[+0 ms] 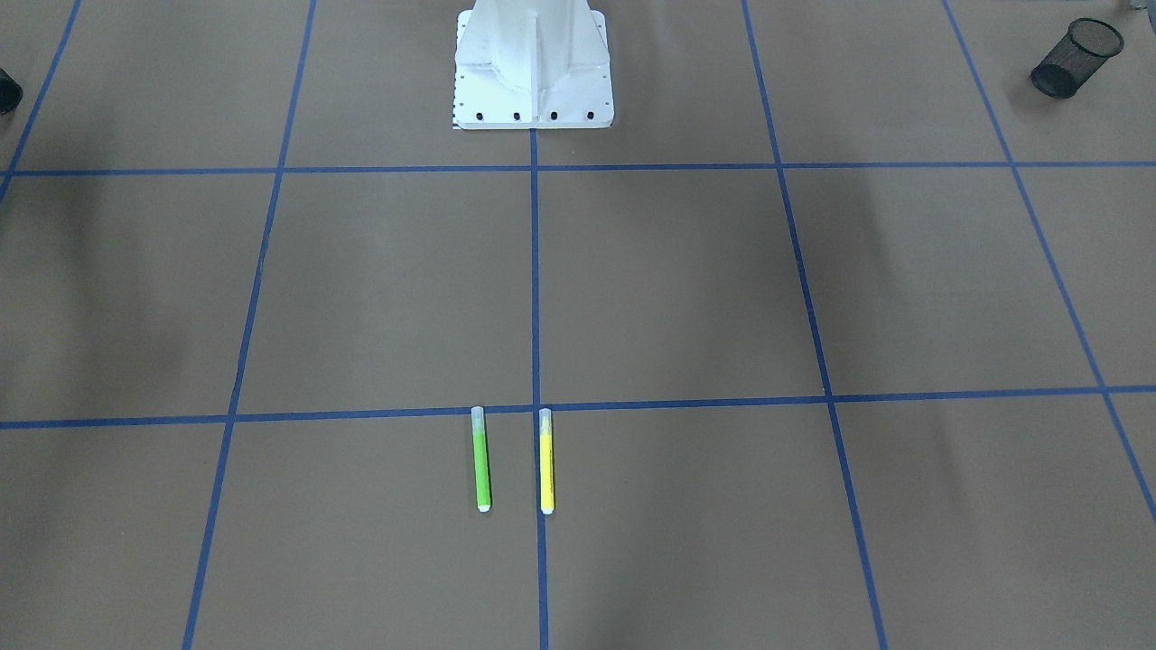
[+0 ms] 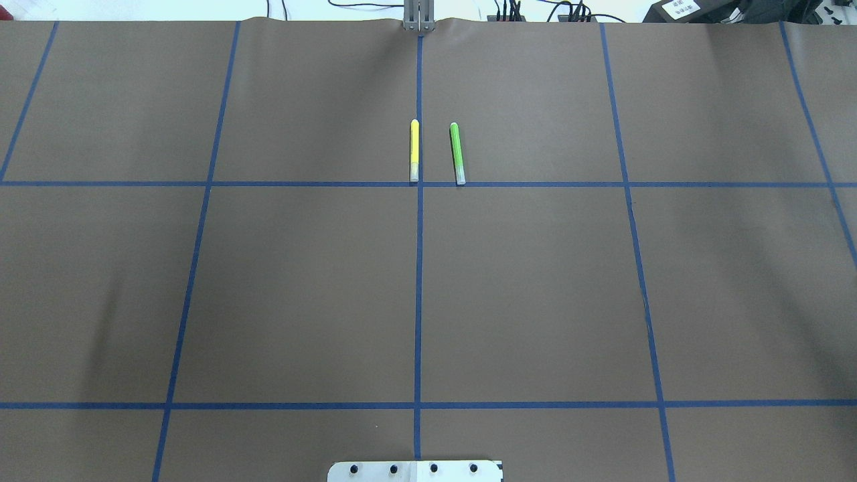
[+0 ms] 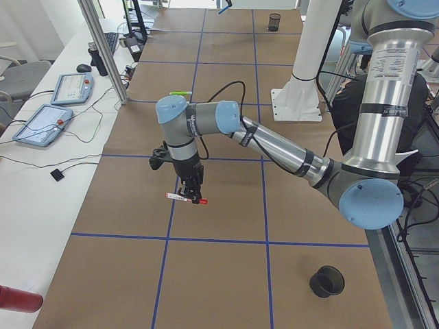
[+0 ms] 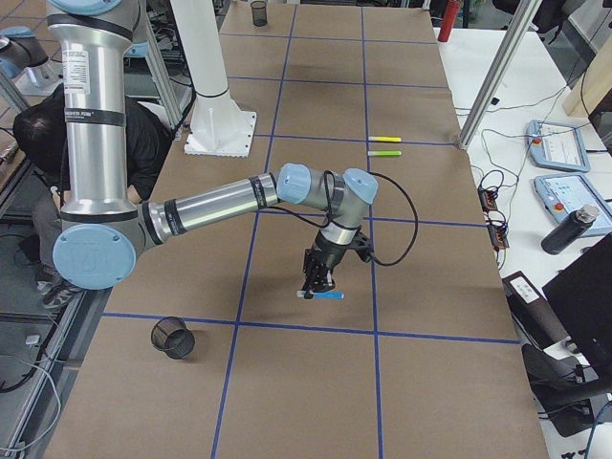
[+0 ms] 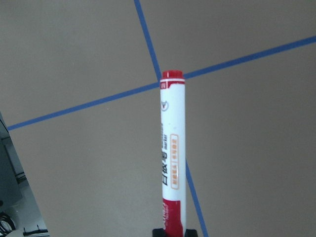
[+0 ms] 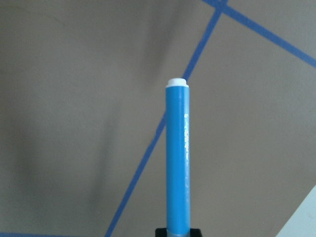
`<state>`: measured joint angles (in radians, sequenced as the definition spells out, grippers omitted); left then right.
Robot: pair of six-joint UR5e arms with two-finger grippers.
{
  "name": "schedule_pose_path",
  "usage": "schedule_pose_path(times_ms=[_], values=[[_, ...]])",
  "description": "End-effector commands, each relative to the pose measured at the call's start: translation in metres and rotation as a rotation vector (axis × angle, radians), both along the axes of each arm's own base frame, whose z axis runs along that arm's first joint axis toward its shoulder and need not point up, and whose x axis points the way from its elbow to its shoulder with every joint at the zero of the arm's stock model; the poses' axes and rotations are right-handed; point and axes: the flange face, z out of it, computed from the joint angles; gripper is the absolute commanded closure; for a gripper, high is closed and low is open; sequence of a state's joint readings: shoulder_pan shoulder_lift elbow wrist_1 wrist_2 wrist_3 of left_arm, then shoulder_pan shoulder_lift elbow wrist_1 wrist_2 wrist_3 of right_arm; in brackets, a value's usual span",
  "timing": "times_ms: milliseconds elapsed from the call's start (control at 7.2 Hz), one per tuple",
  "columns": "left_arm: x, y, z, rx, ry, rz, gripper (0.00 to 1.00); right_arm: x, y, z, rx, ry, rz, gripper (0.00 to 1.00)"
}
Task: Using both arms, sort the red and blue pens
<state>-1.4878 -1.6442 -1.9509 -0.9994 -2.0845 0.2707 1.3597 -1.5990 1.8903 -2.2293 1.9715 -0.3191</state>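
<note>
The red pen [image 5: 173, 148], white-barrelled with a red cap and red end, sticks out ahead of my left gripper [image 5: 170, 232], which is shut on its capped end. In the exterior left view the left gripper [image 3: 192, 192] holds this red pen [image 3: 186, 198] level, well above the brown table. The blue pen [image 6: 177, 158], white-tipped, is clamped in my right gripper [image 6: 178, 232]. From the exterior right view the right gripper [image 4: 316, 282] carries the blue pen [image 4: 325, 295] low over the table. Neither arm shows in the overhead or front-facing views.
A green marker [image 2: 457, 152] and a yellow marker [image 2: 414, 150] lie side by side near the table's far middle. A black mesh cup [image 3: 326, 281] stands near the robot on its left, another [image 4: 173, 338] on its right. The white robot base [image 1: 533, 63] sits mid-table edge.
</note>
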Motion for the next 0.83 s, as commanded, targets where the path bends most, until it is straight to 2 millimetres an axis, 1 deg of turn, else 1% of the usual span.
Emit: schedule_pose_path(times_ms=[0, 139, 278, 417, 556, 694], values=[[-0.012, 0.037, 0.028, -0.055, 0.001, -0.008, 1.0, 0.062, 0.054, 0.03, -0.216, -0.037, 0.023, 1.0], [-0.014, 0.055, 0.034, -0.071, 0.002, -0.009, 1.0, 0.075, 0.084, 0.045, -0.326, -0.071, 0.073, 1.0], [-0.018, 0.074, 0.03, -0.065, 0.003, -0.018, 1.0, 0.086, 0.112, 0.049, -0.453, -0.11, 0.137, 1.0], [-0.022, 0.079, 0.026, -0.058, 0.005, -0.026, 1.0, 0.088, 0.145, 0.064, -0.547, -0.167, 0.134, 1.0], [-0.024, 0.088, 0.024, -0.056, 0.007, -0.031, 1.0, 0.086, 0.179, 0.081, -0.595, -0.228, 0.156, 1.0], [-0.022, 0.091, 0.023, -0.06, 0.033, -0.036, 1.0, 0.095, 0.202, 0.086, -0.643, -0.246, 0.196, 1.0]])
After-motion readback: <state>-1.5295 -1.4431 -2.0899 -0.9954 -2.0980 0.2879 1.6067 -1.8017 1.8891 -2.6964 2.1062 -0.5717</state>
